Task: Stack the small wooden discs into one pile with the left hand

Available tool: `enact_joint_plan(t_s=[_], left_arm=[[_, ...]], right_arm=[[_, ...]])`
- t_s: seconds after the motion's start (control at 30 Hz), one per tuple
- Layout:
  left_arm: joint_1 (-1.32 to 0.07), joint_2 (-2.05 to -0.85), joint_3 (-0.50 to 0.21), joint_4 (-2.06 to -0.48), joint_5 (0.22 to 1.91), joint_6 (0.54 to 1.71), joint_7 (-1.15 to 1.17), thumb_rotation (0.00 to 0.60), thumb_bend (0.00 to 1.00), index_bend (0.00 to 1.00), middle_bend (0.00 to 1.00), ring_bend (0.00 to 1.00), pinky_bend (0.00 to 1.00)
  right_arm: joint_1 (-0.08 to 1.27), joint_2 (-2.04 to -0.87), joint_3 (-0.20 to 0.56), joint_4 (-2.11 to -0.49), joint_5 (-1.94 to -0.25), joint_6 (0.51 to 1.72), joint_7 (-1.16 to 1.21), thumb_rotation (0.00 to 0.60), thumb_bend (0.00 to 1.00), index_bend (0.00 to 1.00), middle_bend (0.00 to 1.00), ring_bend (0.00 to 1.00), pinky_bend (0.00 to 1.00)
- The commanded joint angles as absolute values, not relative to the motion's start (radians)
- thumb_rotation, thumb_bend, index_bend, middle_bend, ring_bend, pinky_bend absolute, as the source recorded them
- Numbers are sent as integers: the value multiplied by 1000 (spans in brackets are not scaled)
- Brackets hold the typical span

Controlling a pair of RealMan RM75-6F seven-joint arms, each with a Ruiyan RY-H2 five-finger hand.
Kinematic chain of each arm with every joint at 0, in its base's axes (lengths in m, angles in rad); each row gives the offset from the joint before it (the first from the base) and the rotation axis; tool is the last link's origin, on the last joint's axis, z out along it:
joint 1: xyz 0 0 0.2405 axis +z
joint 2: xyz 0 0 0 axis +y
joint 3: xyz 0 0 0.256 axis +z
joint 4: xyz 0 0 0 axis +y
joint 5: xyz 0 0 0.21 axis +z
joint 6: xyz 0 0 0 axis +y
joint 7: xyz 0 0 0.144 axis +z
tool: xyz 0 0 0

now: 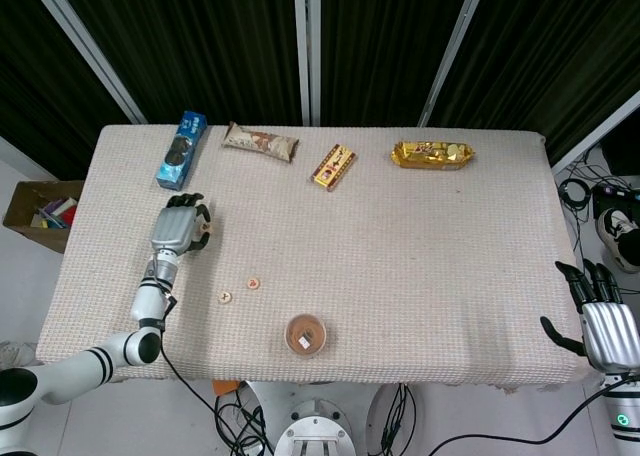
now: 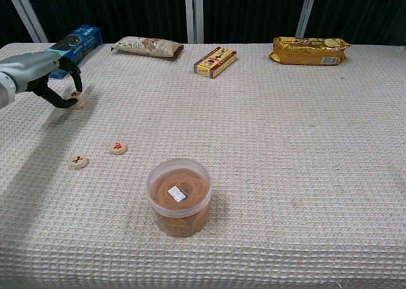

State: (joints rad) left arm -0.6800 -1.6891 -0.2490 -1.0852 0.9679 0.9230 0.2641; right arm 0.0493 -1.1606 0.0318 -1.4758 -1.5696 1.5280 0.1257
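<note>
Beige woven cloth covers the table (image 2: 304,143); at the chest view's upper left the left hand (image 2: 44,73) pinches two stacked wooden discs (image 2: 75,99); two other discs (image 2: 118,147) (image 2: 78,161) lie below and right of them, nearer the frame's centre; the right hand (image 1: 605,321), fingers spread and holding nothing, hangs far off at lower right.

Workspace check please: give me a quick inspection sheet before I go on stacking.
Surface: table under a beige woven cloth.
Job's things: four wooden discs, two of them stacked: black-marked disc, red-marked disc, stacked pair at the left hand's fingertips.
Clutter: tub of rubber bands, blue packet, brown wrapper, small box, gold packet.
Hands: left hand curled over the stacked pair; right hand off the table's right edge, holding nothing.
Cables: bundles on the floor.
Surroundings: dark curtains; cardboard box on the floor.
</note>
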Motion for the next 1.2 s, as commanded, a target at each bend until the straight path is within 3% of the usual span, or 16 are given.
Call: enact_joint_plan(t_s=[0.03,0.53,0.77,1.2], left_arm=[[-680,-1688,-250,-1088,966,924,266,600,349,428,145,105,125],[-676,-1682,-247,-1093,966,924,270,600,349,425,145,105,124],[-665,-1668,-234,-1152,1037,992,256,600,349,416,142,101,124],[-689,-1690,-224,-1140,987,936,328,600,338,406,119,88,124]], right_arm=[[50,-1161,32,-1475,-1570,1527,126,600,222,117,182,0,47],[50,-1160,32,-1478,-1569,1527,124,600,221,117,182,0,46],[50,-1161,32,-1480,-1569,1526,122,600,221,117,182,0,43],[45,-1161,30,-1478,-1568,1530,126,600,221,117,182,0,44]])
